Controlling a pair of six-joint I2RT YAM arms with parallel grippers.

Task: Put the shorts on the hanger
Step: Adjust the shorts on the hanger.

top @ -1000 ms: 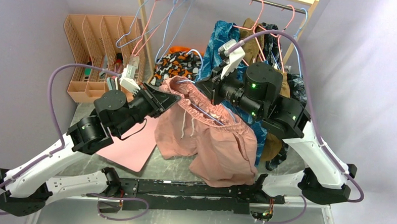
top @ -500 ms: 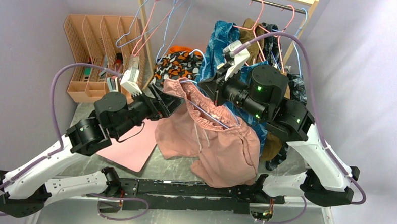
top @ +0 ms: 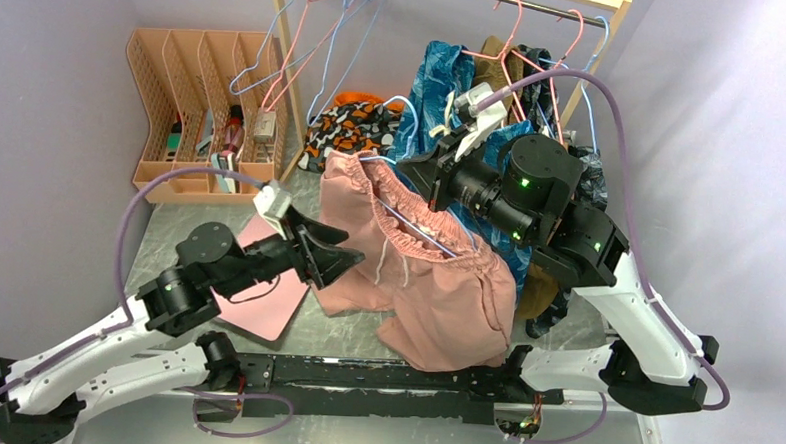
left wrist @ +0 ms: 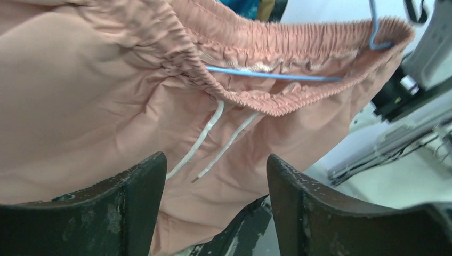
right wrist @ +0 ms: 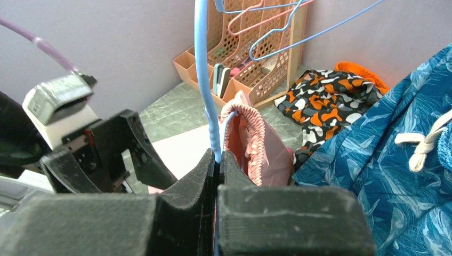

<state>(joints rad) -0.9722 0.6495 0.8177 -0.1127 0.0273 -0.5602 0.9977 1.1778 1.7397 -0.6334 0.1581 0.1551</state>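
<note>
The left claw (top: 350, 256) stands spread with nothing between its fingers, just beside the left side of the shorts (top: 436, 294) and not gripping them. Its wrist view shows what the top view cannot. Both dark fingers (left wrist: 139, 186) are well apart at the bottom edge. Beyond them is the gathered waistband, with the hanger (left wrist: 272, 75) running as a thin blue wire inside the opening. The white drawstring (left wrist: 210, 133) dangles below.

The right claw (right wrist: 216, 166) is pressed together, pinching the hanger's wire. Only the right wrist view shows this pinch, with one end of the waistband looped over the wire just past the fingertips.

From above, the shorts hang on the hanger between the two arms, their legs sagging to the near edge of the counter (top: 339, 332). A flat pink board (top: 265, 307) lies under the left arm, and a peach file rack (top: 190, 83) stands at the far left. Behind, the right arm and the shorts cover much of a blue patterned garment (top: 440, 74). An orange-and-black cloth (top: 348, 130) lies beside it, and pink wire hangers (top: 307, 38) hang from the rail.
</note>
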